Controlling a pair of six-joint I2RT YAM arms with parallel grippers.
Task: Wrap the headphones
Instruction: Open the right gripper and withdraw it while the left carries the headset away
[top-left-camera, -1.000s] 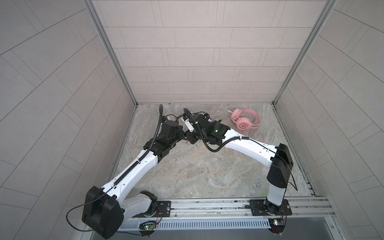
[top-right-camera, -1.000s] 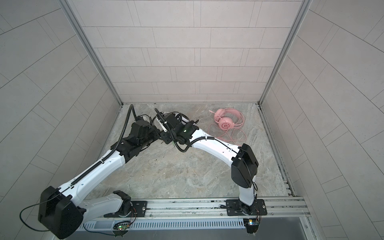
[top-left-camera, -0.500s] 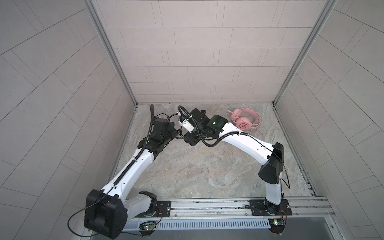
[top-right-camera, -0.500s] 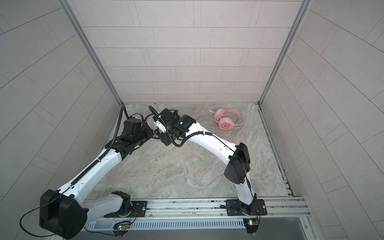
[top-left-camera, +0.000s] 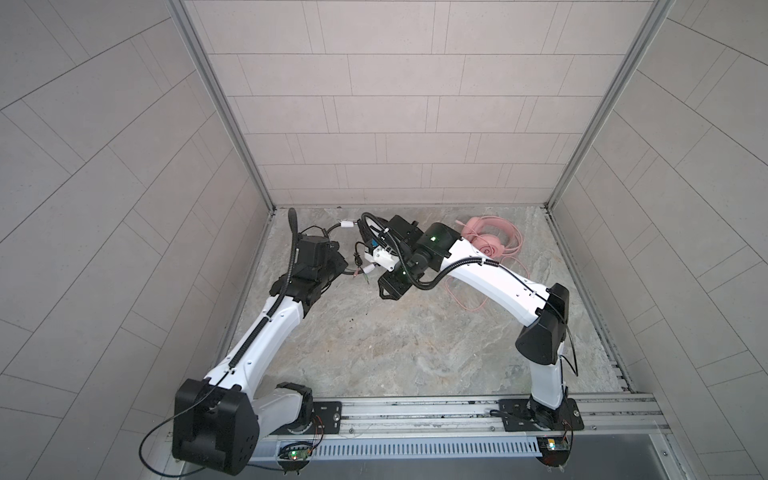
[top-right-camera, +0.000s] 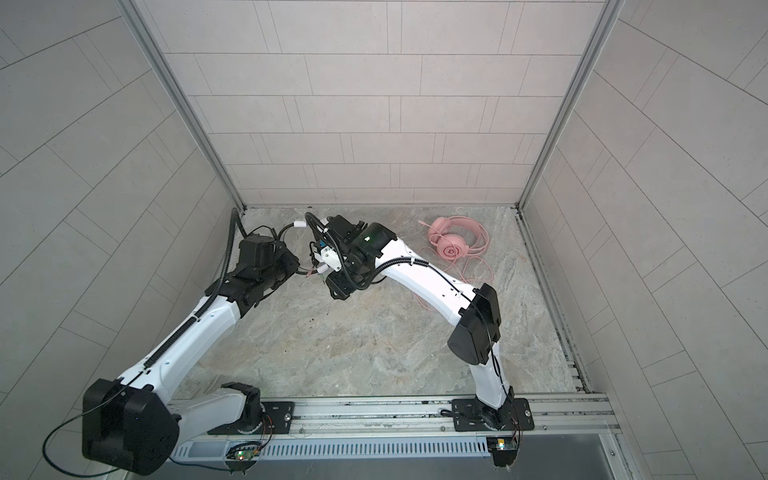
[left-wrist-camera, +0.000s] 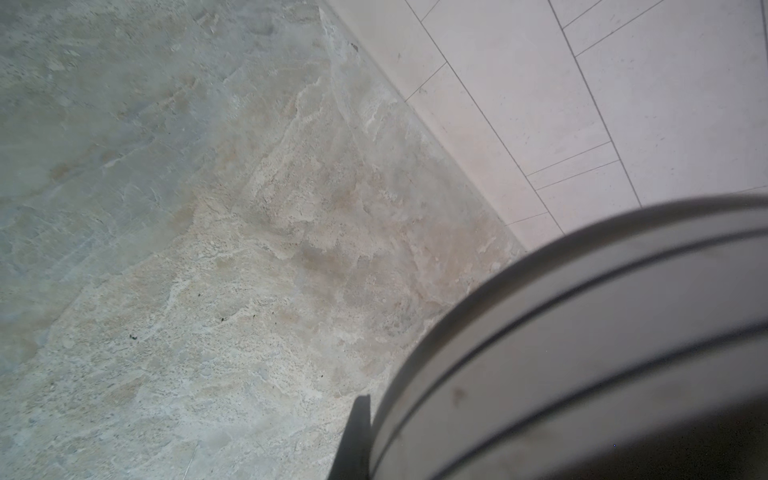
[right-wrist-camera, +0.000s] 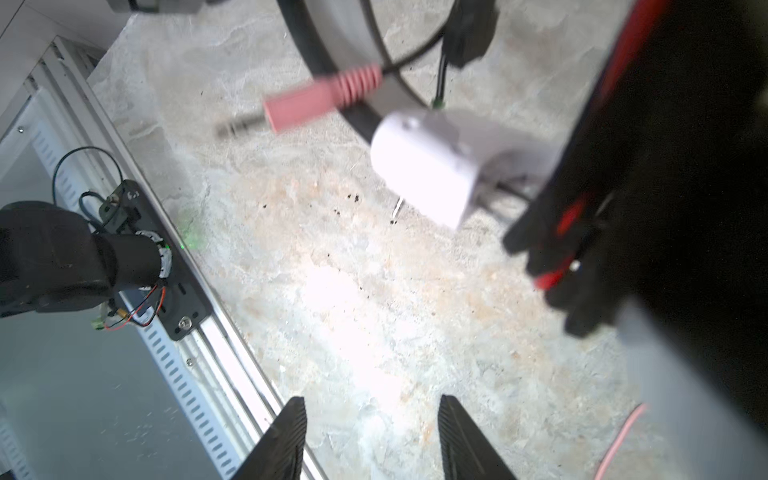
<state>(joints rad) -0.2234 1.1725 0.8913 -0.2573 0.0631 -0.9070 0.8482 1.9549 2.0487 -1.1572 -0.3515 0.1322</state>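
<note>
Left of the middle of the counter (top-left-camera: 395, 353), toward the back, the pressed-together left gripper (top-left-camera: 341, 268) suspends the white-and-black headphones (top-left-camera: 384, 257), apparently so their plug (right-wrist-camera: 320, 99) dangles before the spread, empty right gripper (right-wrist-camera: 370, 399).

In a top view, a pale pink over-ear headset (top-left-camera: 492, 239) lies on the grey marbled stone floor (top-left-camera: 415, 353) near the back right corner. Its thin pink cable (top-left-camera: 466, 308) loops loosely toward the front, partly behind the white-and-black right arm (top-left-camera: 498, 282). The white-and-black left arm (top-left-camera: 270, 328) reaches toward the back left. Between the two wrists sits a white-and-black wire-band headset (top-left-camera: 384, 258), mostly hidden, with thin black cable ends (top-left-camera: 358, 262) dangling just beside the left gripper (top-left-camera: 347, 272). The right gripper (top-left-camera: 384, 293) points left; its jaws cannot be made out.
</note>
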